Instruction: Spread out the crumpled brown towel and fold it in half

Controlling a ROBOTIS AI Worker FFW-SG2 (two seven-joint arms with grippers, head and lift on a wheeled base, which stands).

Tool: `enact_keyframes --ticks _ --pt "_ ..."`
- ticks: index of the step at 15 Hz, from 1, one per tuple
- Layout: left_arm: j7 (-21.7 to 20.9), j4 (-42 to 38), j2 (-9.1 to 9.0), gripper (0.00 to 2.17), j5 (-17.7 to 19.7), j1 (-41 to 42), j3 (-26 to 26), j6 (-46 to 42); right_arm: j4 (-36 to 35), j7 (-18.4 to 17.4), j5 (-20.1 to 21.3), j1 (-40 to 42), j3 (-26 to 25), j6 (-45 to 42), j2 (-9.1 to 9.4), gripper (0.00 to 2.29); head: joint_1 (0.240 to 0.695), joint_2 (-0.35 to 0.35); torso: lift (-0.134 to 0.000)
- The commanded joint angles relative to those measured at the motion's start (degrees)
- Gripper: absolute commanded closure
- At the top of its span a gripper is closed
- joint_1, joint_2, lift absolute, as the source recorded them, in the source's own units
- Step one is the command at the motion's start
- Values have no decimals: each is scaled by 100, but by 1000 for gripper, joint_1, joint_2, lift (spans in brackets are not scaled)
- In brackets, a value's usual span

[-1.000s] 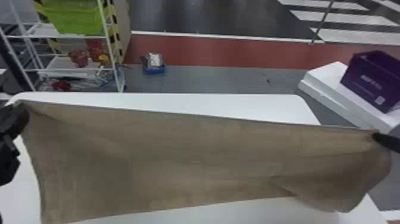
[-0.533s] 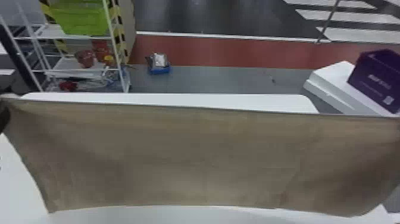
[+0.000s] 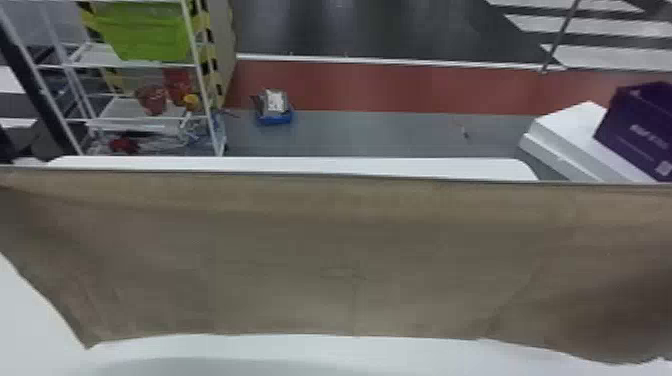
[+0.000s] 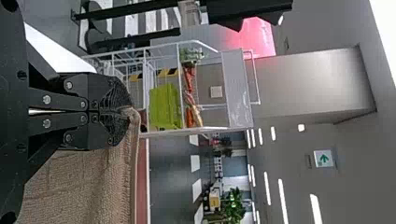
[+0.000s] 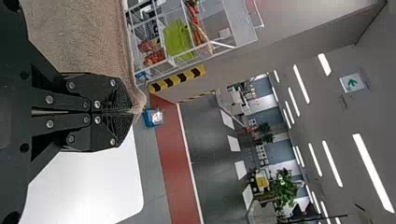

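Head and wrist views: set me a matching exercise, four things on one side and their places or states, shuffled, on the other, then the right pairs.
1. Brown towel
2. Left gripper
3. Purple box
4. Green bin

A. on the white rack
B. stretched wide above the white table
C. at the head view's right edge
D. fingers shut on the towel's edge

Pairs: 1-B; 2-D; 3-C; 4-A

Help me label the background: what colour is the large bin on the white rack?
The bin is lime green, seen best in the head view.
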Motion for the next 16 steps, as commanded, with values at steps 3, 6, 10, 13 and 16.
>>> enact_keyframes --ticks 3,6,10,13,16 --pt "-131 -126 -15 1447 -25 303 315 290 -96 147 -340 82 -323 12 183 1507 695 -52 -124" --pt "-272 -126 -15 1447 19 497 622 325 -132 349 -392 187 -516 12 368 1507 695 -13 -124" --pt "-316 -179 -15 1447 81 576 965 325 -96 489 -524 328 -806 12 430 1507 695 17 -124" --pt "-342 -205 -15 1447 257 576 1194 325 -53 577 -524 495 -894 12 544 1507 695 41 -124" --pt "-360 -179 -15 1447 327 541 1203 325 -26 577 -445 495 -832 12 614 1507 695 50 -124"
